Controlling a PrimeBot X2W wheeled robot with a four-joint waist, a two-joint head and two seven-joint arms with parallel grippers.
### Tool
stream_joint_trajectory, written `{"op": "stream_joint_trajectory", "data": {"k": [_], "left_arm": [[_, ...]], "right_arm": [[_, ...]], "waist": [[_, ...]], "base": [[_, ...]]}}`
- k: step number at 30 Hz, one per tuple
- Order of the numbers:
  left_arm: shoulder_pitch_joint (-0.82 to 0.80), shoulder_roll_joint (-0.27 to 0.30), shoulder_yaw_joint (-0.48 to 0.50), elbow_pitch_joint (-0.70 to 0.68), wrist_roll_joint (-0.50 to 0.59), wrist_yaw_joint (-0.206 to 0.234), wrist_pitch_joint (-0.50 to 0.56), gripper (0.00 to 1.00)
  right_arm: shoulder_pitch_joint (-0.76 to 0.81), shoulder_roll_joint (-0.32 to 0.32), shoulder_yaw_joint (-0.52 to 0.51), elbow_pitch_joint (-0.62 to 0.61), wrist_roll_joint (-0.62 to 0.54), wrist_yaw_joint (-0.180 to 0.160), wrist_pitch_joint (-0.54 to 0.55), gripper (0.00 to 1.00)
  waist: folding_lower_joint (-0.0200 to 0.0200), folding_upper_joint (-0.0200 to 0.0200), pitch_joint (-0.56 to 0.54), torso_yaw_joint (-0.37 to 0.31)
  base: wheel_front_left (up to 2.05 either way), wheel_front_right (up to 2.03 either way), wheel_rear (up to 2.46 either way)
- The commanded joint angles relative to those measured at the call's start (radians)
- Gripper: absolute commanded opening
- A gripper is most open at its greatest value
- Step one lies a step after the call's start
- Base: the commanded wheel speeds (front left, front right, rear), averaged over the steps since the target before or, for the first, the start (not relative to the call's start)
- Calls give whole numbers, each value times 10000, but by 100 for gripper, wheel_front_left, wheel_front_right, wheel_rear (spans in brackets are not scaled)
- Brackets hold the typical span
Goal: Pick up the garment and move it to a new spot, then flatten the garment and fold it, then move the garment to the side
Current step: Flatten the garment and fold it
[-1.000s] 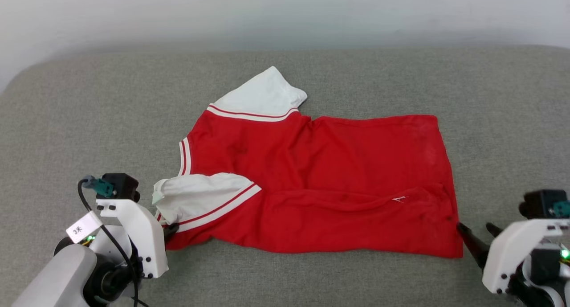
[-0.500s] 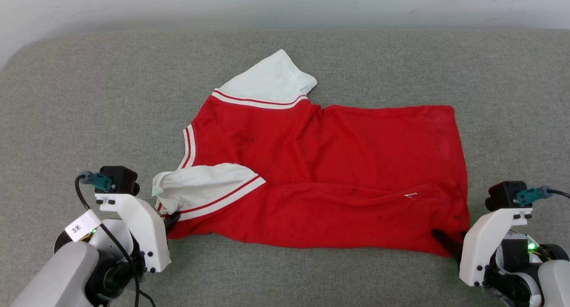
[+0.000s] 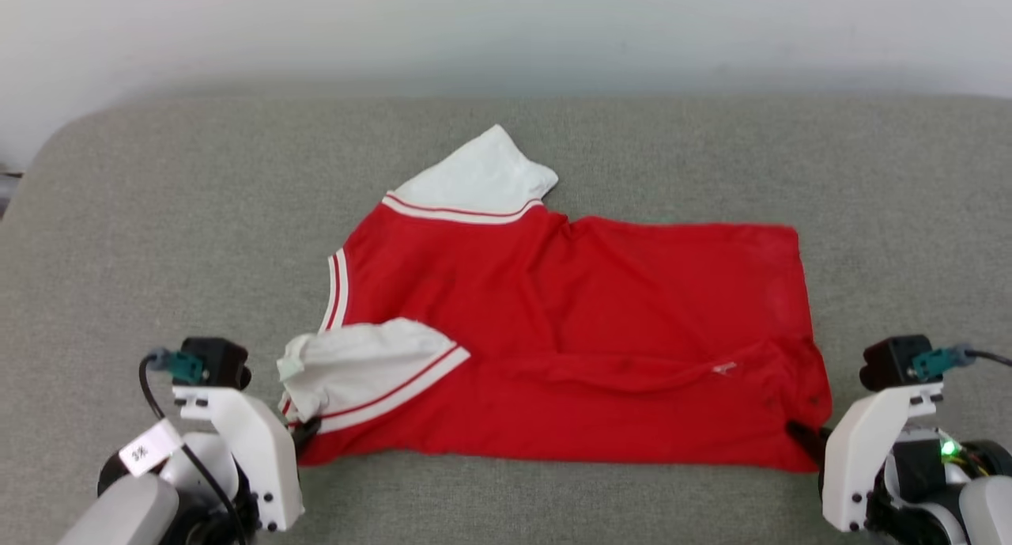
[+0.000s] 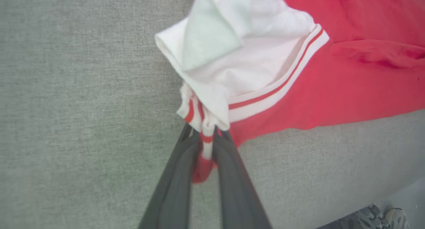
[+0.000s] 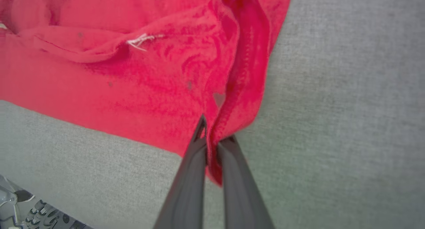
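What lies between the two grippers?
The near edge of the red jersey, pinched at each end by the left gripper and right gripper; head view shows it.

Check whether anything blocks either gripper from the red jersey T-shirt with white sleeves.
Nothing visible does. The left gripper is shut on the red jersey T-shirt at its striped trim, and the right gripper is shut on its red hem corner.

Bare grey cushion [image 3: 142,228] runs wide to the left, right and behind the shirt [image 3: 569,323], open to a reach. A narrower bare strip lies along its near edge, between the left gripper [image 3: 307,428] and right gripper [image 3: 800,437], each pinching a near corner. The wall [image 3: 506,23] closes off the far side
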State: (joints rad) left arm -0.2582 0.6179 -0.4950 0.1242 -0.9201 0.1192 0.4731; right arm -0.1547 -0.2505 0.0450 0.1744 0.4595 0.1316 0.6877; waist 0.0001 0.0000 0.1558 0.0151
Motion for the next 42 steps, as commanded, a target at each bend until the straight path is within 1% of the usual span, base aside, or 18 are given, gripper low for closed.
{"op": "stream_joint_trajectory", "data": {"k": [1,7,12,14,16,18,20,21,22,23,24,26,30,33,36,37,39,42], "left_arm": [[358,87,5,-140,-80,127,-5,0],[1503,378,128,-667,-302,588,-17,0],[2592,627,244,-1168,-564,1008,21,0],[2925,617,221,-1316,-665,1114,8,0],[3186,484,155,-1318,-786,1167,7,0],[3333,274,120,-1171,-959,1113,-63,0],[3302,84,66,-900,-1024,967,-147,0],[3194,-39,105,-735,-1053,918,-265,0],[3111,-134,98,-575,-1046,869,-346,11],[3060,-206,69,-374,-1029,837,-393,72],[2984,-282,51,-243,-1026,788,-444,100],[2798,-434,129,-51,-1058,661,-641,100],[2478,-369,242,75,-630,564,-1245,100],[2117,-332,335,54,-123,586,-1895,100],[1679,-418,473,43,432,783,-2722,100],[1679,-418,473,43,432,783,-2722,100],[1443,-634,602,13,654,991,-3213,100],[837,-738,720,131,1133,1111,-3931,100]], "right_arm": [[366,-93,-29,-197,16,-19,122,0],[1567,-41,-282,-1038,12,-19,557,0],[2720,180,-662,-1499,-110,-19,890,0],[3052,304,-777,-1565,-141,-19,888,0],[3337,485,-901,-1455,-177,-19,870,0],[3504,666,-1035,-1266,-200,-19,753,0],[3612,865,-1116,-1044,-126,-19,625,0],[3618,925,-1179,-925,-96,-18,479,38],[3630,986,-1208,-811,-81,-18,365,93],[3608,1033,-1219,-768,-79,-18,179,100],[3570,1052,-1218,-730,-88,-18,-6,100],[3465,1056,-1157,-736,-139,-16,-514,100],[3204,1044,-1169,-963,-454,-15,-1945,100],[2935,1117,-1291,-1254,-940,-15,-3255,100],[2722,1230,-1353,-1507,-1533,-15,-4376,100],[2722,1230,-1353,-1507,-1533,-15,-4376,100],[2487,1255,-1358,-1662,-1858,-15,-4868,100],[2071,1318,-1305,-1943,-2213,-15,-5379,100]], "waist": [[-1,0,-390,20],[-1,0,-1088,26],[-1,0,-1465,18],[-1,0,-1526,36],[-1,0,-1559,50],[-1,0,-1558,73],[-1,0,-1547,97],[-1,0,-1538,119],[-1,0,-1539,133],[-1,0,-1544,136],[-1,0,-1550,136],[-1,0,-1565,123],[-1,0,-1616,83],[-1,0,-1641,51],[-1,0,-1606,-27],[-1,0,-1606,-27],[-1,0,-1535,-103],[-1,0,-1189,-255]], "base": [[0,0,0],[0,0,0],[0,0,0],[0,0,0],[0,0,0],[0,0,0],[0,0,0],[0,0,0],[0,0,0],[0,0,0],[0,0,0],[0,0,0],[0,0,0],[0,0,0],[0,0,0],[0,0,0],[0,0,0],[0,0,0]]}}
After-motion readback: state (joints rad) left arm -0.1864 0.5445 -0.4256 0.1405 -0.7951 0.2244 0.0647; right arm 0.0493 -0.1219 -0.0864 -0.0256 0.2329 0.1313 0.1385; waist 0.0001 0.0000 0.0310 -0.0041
